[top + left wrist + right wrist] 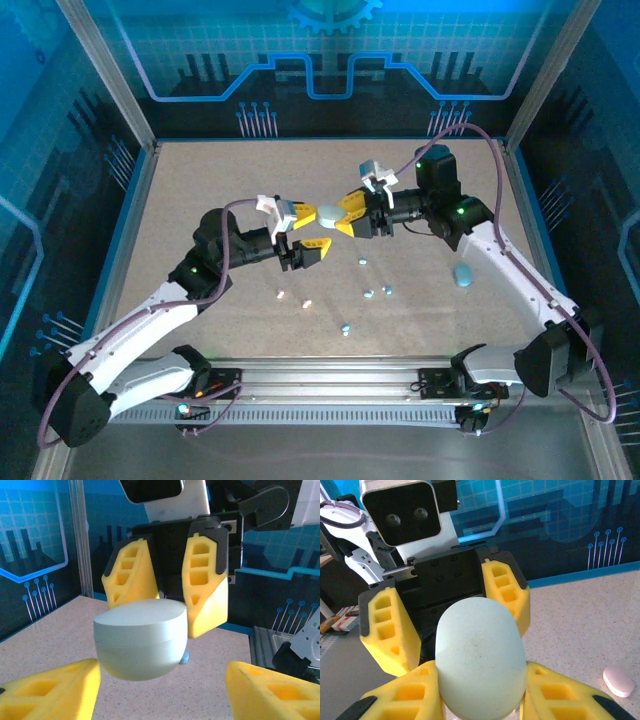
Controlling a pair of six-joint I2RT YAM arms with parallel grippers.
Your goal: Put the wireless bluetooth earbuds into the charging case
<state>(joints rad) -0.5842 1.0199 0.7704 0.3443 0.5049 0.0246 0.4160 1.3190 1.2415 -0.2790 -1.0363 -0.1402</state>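
Earbuds (369, 293): six, scattered on the counter (200, 180), lower centre of the top frame (too small to tell which way they point).
Cases: two.
Pale case (328, 213): aloft mid-frame, long axis left-right.
Teal case (463, 275): lying centre-right.
Right fingers (555, 680): clamped on the pale case.
Left fingers (75, 675): spread wide, gripping nothing.

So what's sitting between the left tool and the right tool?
A pale oval charging case, clamped by the right tool and facing the open left tool. The top and left wrist views show it.
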